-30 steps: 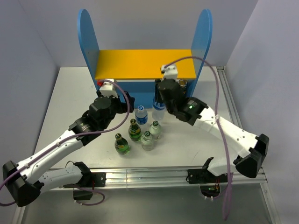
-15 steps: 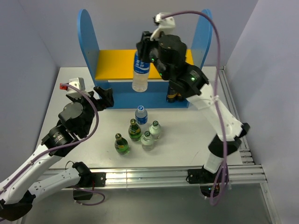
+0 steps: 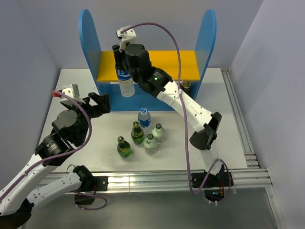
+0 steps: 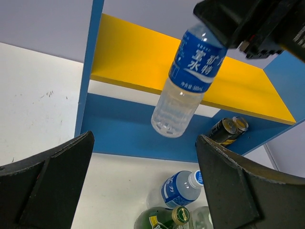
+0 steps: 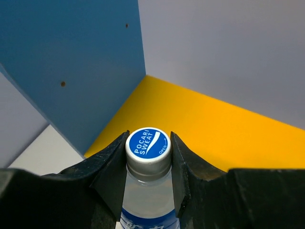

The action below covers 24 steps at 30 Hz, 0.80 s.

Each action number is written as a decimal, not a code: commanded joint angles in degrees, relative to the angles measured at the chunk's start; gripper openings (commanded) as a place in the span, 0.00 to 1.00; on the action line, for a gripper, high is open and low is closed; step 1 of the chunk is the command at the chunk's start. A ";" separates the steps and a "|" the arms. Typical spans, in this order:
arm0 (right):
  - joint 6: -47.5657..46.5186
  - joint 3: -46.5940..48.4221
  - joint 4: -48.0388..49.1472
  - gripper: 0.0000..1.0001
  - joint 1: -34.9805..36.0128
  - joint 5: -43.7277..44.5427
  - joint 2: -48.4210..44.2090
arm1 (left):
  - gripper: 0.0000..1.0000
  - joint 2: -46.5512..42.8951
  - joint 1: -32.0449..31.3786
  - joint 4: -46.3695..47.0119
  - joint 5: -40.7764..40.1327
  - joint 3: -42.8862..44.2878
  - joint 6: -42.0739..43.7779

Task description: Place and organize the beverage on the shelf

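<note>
The shelf [image 3: 89,43] stands at the back of the table, with blue side panels and a yellow upper board [image 3: 162,64]. My right gripper [image 3: 123,67] is shut on the cap of a clear water bottle [image 3: 126,83] with a blue label. The bottle hangs upright in the air in front of the left end of the yellow board [image 5: 228,133]. In the right wrist view both fingers press the blue-and-white cap [image 5: 148,143]. My left gripper [image 3: 95,102] hovers open and empty left of the shelf's base, facing the hanging bottle [image 4: 188,86].
Several bottles stand in a cluster mid-table: one with a blue label [image 3: 144,117], two green [image 3: 137,133] [image 3: 124,148], two clear [image 3: 157,132] [image 3: 150,144]. A dark can [image 3: 186,87] stands on the lower level at the right. A rail runs along the table's right edge [image 3: 238,124].
My right gripper has raised the water bottle higher and carried it left along the front of the yellow board. My left arm has drawn back to the left, away from the shelf.
</note>
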 commanded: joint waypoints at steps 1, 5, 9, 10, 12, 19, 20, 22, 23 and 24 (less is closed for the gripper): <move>-4.55 6.99 18.35 0.00 0.06 3.64 -4.53 | 0.95 0.40 -0.40 -0.26 -0.53 0.34 -0.63; -7.53 0.61 21.59 0.00 0.24 8.12 -9.80 | 0.95 0.49 -0.49 -0.26 -0.35 0.25 -0.72; -14.63 -7.67 28.10 0.00 0.24 13.83 -18.23 | 0.95 0.49 -0.58 -0.53 -0.53 0.08 -0.98; -16.05 -8.73 28.98 0.00 0.24 15.76 -19.29 | 0.95 0.40 -0.67 -0.44 -0.36 0.08 -0.98; -19.64 -12.42 31.44 0.00 -0.11 17.44 -21.92 | 0.95 0.31 -0.67 -0.35 -0.18 -0.10 -1.16; -17.92 -22.53 33.47 0.00 -7.83 20.17 -27.65 | 0.95 0.14 -1.02 -0.44 0.00 -0.28 -1.51; -17.13 -24.02 33.12 0.00 -10.46 20.60 -28.09 | 0.95 0.05 -1.19 -0.53 -0.35 -0.36 -1.42; -15.37 -25.61 33.29 0.00 -12.85 20.96 -29.32 | 0.95 -0.04 -1.54 -0.61 -0.62 -0.36 -1.42; -15.10 -27.27 33.73 0.00 -13.90 21.05 -29.67 | 0.95 -0.04 -1.63 -0.61 -0.88 -0.36 -1.33; -14.23 -27.89 33.65 0.00 -15.57 20.96 -30.11 | 0.95 0.14 -1.81 -0.61 -0.97 -0.36 -1.24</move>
